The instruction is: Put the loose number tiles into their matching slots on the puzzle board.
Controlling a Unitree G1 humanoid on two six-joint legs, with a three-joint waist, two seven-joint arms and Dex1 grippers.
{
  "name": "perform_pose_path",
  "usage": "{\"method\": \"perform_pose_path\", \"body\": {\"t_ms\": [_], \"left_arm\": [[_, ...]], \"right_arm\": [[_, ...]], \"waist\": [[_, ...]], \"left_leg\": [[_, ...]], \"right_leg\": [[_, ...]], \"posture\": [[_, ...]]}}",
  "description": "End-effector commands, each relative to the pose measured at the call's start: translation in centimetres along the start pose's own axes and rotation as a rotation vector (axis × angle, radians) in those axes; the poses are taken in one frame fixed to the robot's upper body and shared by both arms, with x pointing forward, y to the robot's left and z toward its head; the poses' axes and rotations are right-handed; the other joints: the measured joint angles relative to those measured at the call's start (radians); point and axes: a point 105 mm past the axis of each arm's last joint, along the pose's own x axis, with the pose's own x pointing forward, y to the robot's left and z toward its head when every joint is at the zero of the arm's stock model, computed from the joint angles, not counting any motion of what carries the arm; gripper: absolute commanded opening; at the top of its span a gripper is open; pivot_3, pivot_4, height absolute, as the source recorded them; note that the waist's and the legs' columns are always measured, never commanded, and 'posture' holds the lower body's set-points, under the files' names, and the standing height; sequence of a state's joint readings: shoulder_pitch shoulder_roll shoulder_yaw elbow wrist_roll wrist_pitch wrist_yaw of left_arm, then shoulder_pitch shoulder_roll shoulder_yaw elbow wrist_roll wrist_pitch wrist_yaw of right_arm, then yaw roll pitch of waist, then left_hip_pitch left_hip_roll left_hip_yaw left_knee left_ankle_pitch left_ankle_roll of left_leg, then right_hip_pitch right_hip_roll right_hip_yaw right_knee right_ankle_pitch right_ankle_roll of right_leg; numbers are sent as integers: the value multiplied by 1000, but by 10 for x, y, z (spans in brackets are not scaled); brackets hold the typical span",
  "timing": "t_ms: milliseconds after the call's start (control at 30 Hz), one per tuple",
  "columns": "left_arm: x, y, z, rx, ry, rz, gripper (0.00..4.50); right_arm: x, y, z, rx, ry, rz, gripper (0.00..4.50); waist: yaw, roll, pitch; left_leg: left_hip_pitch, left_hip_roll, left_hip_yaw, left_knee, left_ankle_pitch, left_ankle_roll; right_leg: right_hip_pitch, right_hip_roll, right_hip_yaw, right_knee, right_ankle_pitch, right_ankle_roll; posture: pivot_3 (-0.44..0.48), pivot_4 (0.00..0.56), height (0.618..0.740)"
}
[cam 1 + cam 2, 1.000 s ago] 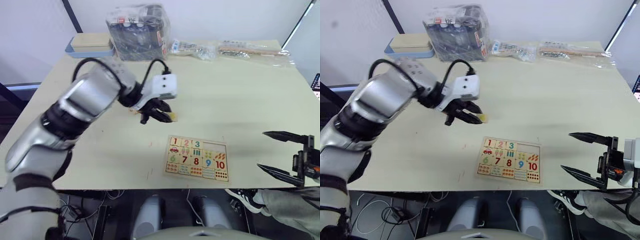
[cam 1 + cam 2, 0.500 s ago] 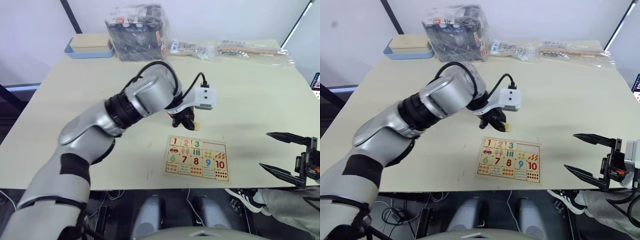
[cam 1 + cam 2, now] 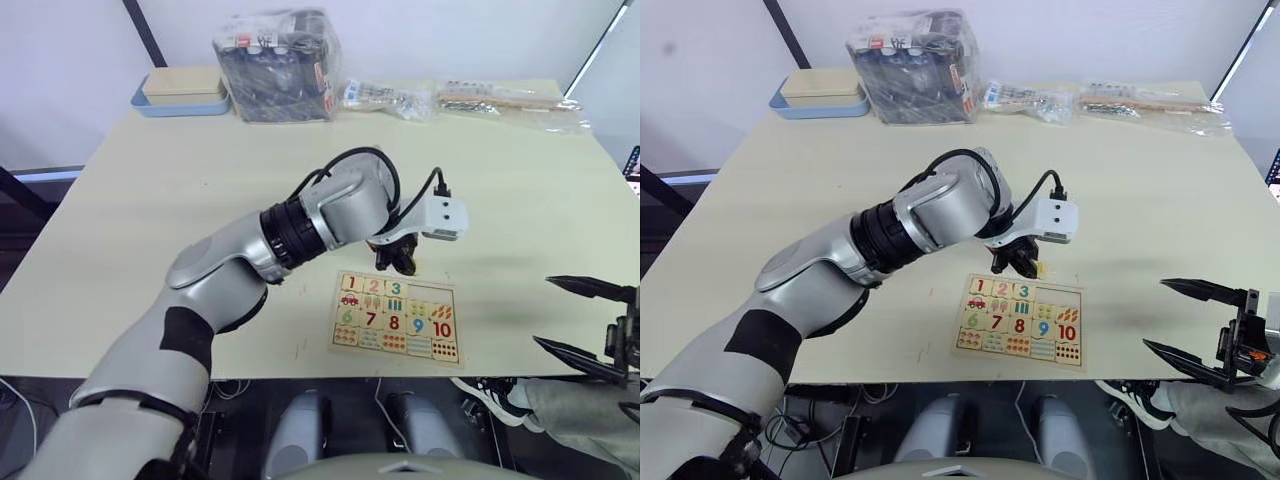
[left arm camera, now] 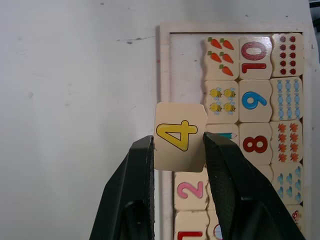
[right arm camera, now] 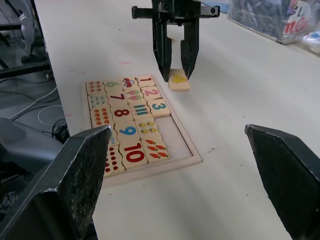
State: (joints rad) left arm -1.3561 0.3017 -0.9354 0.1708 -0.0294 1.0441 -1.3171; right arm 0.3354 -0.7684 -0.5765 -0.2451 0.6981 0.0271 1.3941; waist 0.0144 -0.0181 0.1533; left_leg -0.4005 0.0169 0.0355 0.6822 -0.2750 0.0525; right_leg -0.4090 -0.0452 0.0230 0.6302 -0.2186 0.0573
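The left gripper [image 4: 177,150] is pinching one loose tile, the yellow 4 [image 4: 180,136], with a black finger pressed on each side edge. It's held just past the top edge of the puzzle board [image 3: 395,317], over the bare table [image 3: 150,220], about level with where the 3 sits.

The right gripper [image 3: 590,320] hangs off the board's right side, well apart from it, fingers spread wide with nothing between them.

Counting what's on the board: top row has three tiles in place, 1, 2 and 3 [image 5: 158,106], then two empty slots [image 5: 176,129] at the right end of that row. The lower number row reads 6, 7, 8, 9, 10, five tiles. Picture tiles sit around them, but I can't count those cleanly.

Beyond the board, at the far edge of the table: one blue tray with a beige box [image 3: 180,90], one big clear bag of dark stuff [image 3: 278,65], and some smaller plastic packets [image 3: 450,100].
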Motion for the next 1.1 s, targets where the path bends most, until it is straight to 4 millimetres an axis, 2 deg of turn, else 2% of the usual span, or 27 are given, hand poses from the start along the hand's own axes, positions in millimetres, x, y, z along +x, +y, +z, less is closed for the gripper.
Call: {"method": "perform_pose_path", "body": {"t_ms": [33, 267, 533, 1100], "left_arm": [[6, -1, 4, 16, 11, 11, 950], [25, -10, 2, 10, 19, -19, 950], [39, -9, 2, -9, 15, 2, 950], [46, -8, 7, -32, -5, 21, 950]], "right_arm": [[-8, -6, 9, -57, 0, -9, 4500], [-17, -10, 4, -54, 36, 8, 4500], [-17, -9, 4, -55, 37, 28, 4500], [-12, -4, 2, -43, 34, 32, 4500]], "waist": [[0, 0, 0], [0, 1, 0], [0, 1, 0], [0, 1, 0]], "left_leg": [[0, 0, 0, 0, 0, 0], [0, -1, 0, 1, 0, 0], [0, -1, 0, 1, 0, 0], [0, -1, 0, 1, 0, 0]], "right_leg": [[0, 0, 0, 0, 0, 0], [0, 0, 1, 2, 0, 0], [0, 0, 1, 2, 0, 0], [0, 0, 1, 2, 0, 0]], "posture": [[0, 150, 740], [0, 150, 740], [0, 150, 740], [0, 150, 740]]}}
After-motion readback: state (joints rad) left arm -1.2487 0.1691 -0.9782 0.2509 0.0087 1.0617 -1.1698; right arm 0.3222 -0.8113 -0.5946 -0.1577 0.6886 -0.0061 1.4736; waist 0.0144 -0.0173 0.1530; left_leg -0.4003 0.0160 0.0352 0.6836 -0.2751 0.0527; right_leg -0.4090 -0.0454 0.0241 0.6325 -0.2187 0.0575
